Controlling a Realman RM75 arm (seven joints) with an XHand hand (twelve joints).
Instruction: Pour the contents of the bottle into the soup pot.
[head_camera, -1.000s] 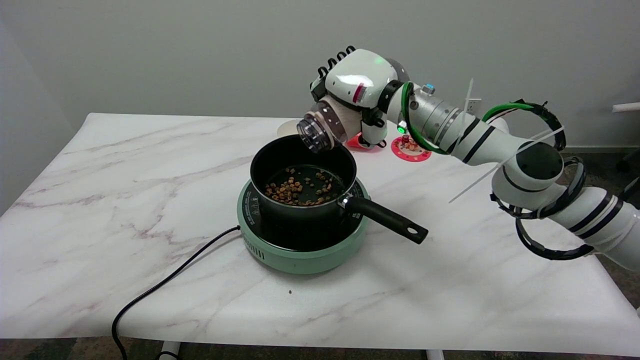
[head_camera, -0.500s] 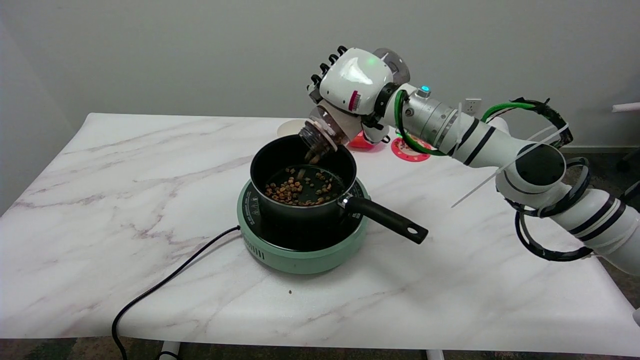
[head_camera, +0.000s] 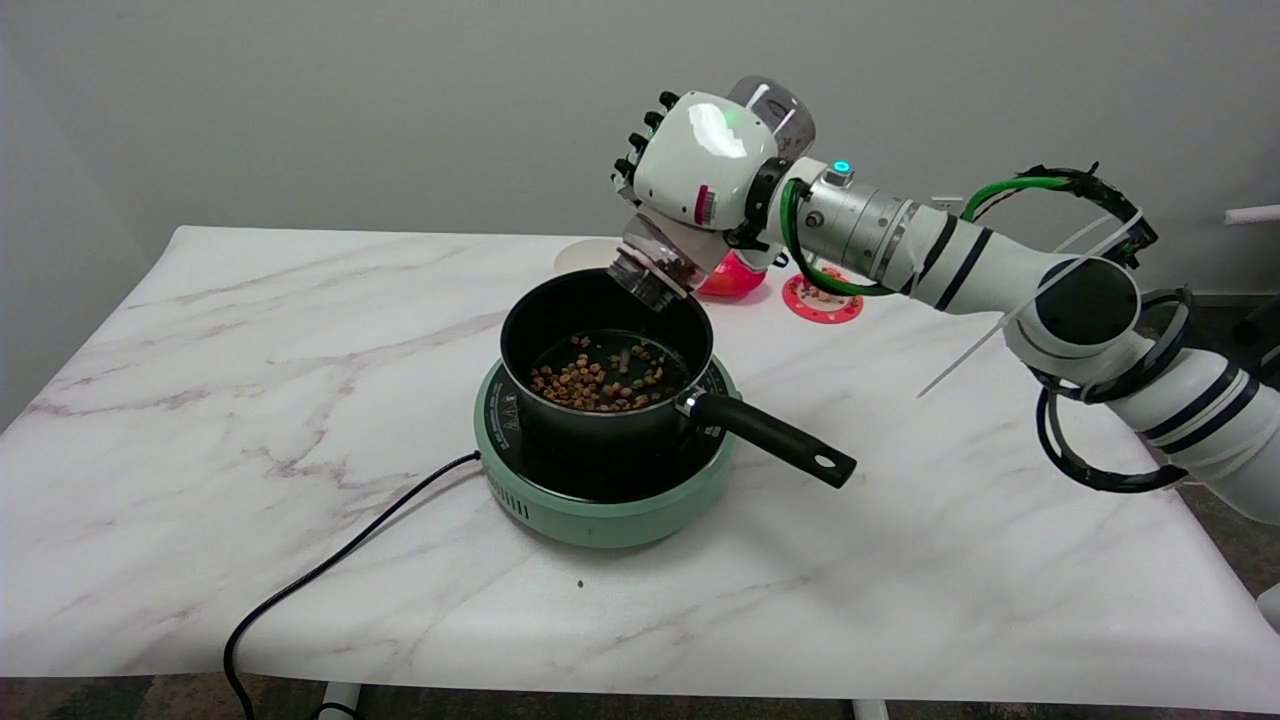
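tipped steeper now, my right hand (head_camera: 700, 165) grips the bottle (head_camera: 665, 262) mouth-down over the soup pot (head_camera: 605, 345) so pellets fall in, seemingly few left.

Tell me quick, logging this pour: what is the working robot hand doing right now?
Right robot hand: holding the clear plastic bottle, tipped mouth-down over the black soup pot.

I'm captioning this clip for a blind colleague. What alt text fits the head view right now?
The robot's right hand holds a clear bottle tipped mouth-down over a black soup pot that has brown pellets in it. The pot sits on a green hot plate on a marble table.
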